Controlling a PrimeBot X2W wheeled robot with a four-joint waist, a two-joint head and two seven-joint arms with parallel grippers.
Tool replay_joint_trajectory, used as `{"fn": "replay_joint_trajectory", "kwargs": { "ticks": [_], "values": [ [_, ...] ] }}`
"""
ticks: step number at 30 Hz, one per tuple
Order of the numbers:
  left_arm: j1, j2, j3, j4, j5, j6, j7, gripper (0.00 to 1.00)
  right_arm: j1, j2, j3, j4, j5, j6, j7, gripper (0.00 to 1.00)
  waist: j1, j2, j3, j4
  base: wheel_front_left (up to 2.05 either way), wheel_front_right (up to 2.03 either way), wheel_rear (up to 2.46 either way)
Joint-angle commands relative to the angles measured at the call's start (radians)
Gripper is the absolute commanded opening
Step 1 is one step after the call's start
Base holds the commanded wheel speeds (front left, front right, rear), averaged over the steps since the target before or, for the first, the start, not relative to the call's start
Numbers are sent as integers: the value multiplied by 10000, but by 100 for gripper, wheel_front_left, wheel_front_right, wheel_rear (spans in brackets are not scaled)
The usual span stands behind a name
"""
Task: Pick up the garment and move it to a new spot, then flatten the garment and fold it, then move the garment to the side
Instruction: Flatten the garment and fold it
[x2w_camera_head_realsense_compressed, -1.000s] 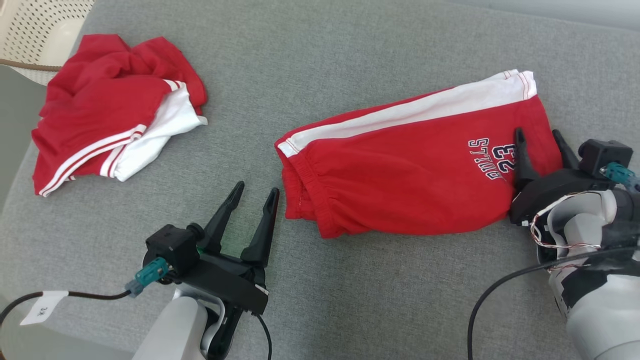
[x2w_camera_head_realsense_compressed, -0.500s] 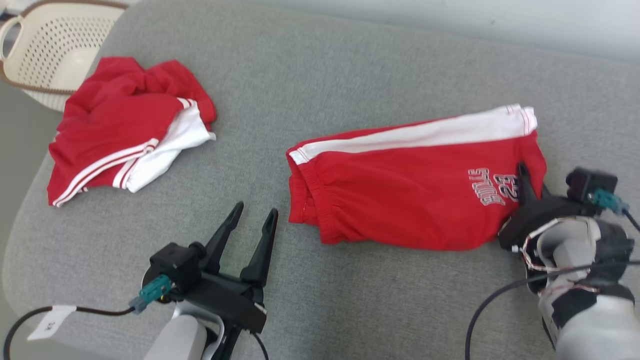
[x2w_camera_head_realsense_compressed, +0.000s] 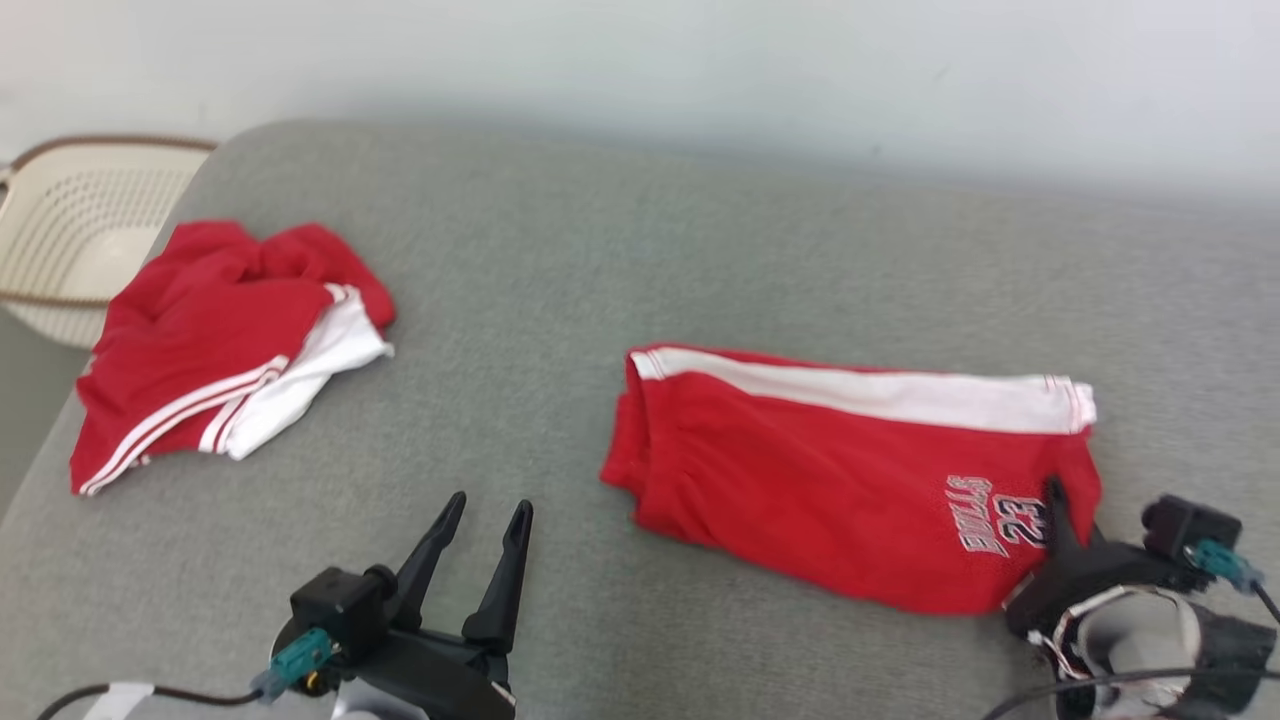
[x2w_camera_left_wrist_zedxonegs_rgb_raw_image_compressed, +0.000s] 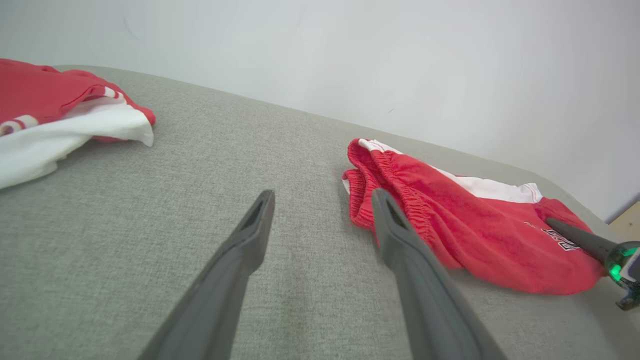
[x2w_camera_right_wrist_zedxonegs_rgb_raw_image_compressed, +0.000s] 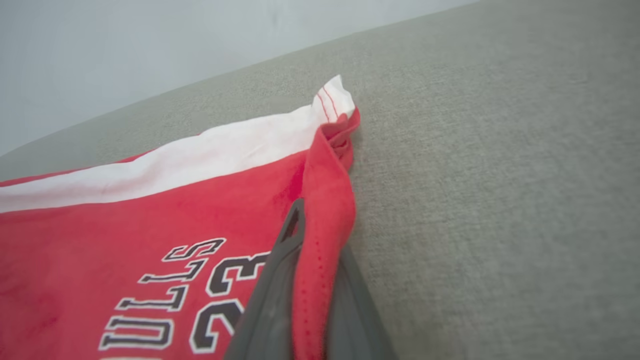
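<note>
- The right arm comes in low at the bottom right corner of the head view, its wrist close above the grey couch and its dark fingers pointing away from the robot onto the right end of the red shorts.
- The right jaws are closed tight on the shorts: in the right wrist view a fold of red hem runs up between the two fingers, pinched there (just beside the printed "23").
- The left arm's black wrist block sits at the bottom left, holding its fingers tilted up and slightly to the right above bare couch fabric.
- The left jaws stand wide apart with nothing between them; the shorts' gathered waistband lies near the right finger, not touching it.
- The shorts lie folded right of centre on the couch, white stripe along the far edge, waistband to the left.
- A crumpled red and white garment lies well apart at the far left, near a pale basket.
</note>
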Motion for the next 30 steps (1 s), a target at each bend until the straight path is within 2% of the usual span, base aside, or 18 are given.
{"fn": "replay_joint_trajectory", "kwargs": {
  "ticks": [1,5,11,16,21,22,25,30],
  "values": [
    [219,10,33,7,19,4,-40,100,170,-92,-75,-68,-80,0,-4,0,1,0,-411,-411,0,0,0],
    [425,11,74,-43,10,4,-41,100,468,-174,-391,-345,-367,1,-2,0,1,0,-463,-530,0,0,0],
    [579,9,197,-124,44,4,-41,100,489,46,68,-2246,-972,1,-2,0,1,0,-374,-617,0,0,0],
    [567,11,106,-95,-45,4,-41,100,544,248,1464,-3625,-995,1,-4,0,1,0,-364,-601,0,0,0],
    [566,9,40,-39,-131,4,-41,100,580,302,3375,-4172,-562,1,-4,0,1,0,-403,-446,0,0,0],
    [577,11,44,-21,-174,4,-41,100,509,306,4203,-4177,-360,1,-2,0,1,0,-409,-356,0,0,0],
    [578,9,-17,4,-208,4,-41,100,310,289,5255,-3913,-60,1,-2,0,1,0,-407,-209,0,0,0],
    [551,11,-137,90,-269,4,-40,100,-133,426,6184,-3005,253,1,-2,0,1,0,-396,131,0,0,0]
  ]
}}
